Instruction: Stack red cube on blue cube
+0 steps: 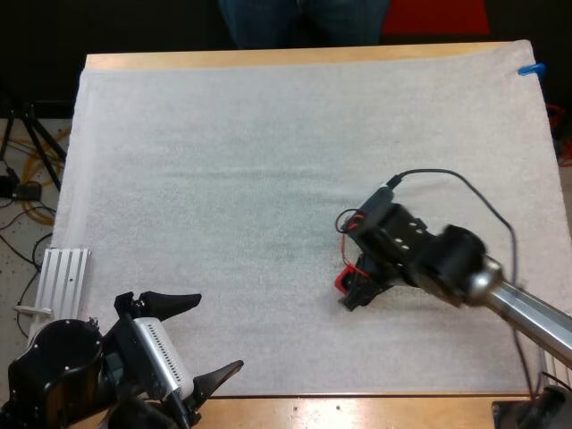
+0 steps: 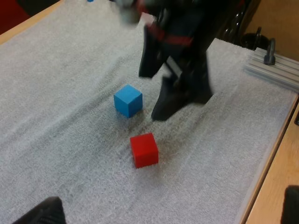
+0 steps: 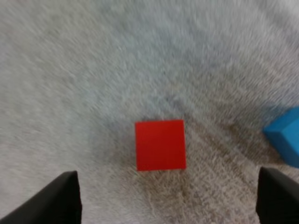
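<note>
Right jaws hang wide apart over the red cube point(image 3: 160, 145), sitting on the mat point(image 1: 268, 161) near the blue cube point(image 2: 128, 100); left jaws gape too, at the desk's point(image 1: 357, 409) near edge.

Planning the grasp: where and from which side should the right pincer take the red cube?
Probably its two opposite side faces, from straight above: the red cube sits flat, square to the open right pincer, with the blue cube standing clear.

High view looks down over mat point(image 1: 268, 179); close wrist views share red cube point(image 2: 144, 149).
</note>
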Available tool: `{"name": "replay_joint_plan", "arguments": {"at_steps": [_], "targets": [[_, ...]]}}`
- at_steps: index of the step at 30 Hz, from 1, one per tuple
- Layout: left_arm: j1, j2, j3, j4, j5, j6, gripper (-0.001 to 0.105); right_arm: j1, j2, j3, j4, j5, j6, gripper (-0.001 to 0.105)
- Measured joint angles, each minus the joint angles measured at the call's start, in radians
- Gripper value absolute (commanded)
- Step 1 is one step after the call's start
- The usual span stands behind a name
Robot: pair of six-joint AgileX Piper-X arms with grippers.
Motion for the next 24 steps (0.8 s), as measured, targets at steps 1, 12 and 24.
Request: {"name": "replay_joint_plan", "arguments": {"at_steps": [1,12,24], "targets": [[0.0,0.0,0.0,0.0,0.0,0.0,0.087,0.0,0.021,0.0,0.0,0.001,-0.004,0.073],[0.0,0.0,0.0,0.0,0.0,0.0,0.087,0.0,0.222,0.0,-0.085,-0.006,-0.009,0.073],[0.0,0.0,0.0,0.0,0.0,0.0,0.087,0.0,0.344,0.0,-0.094,-0.006,-0.01,0.073]]}}
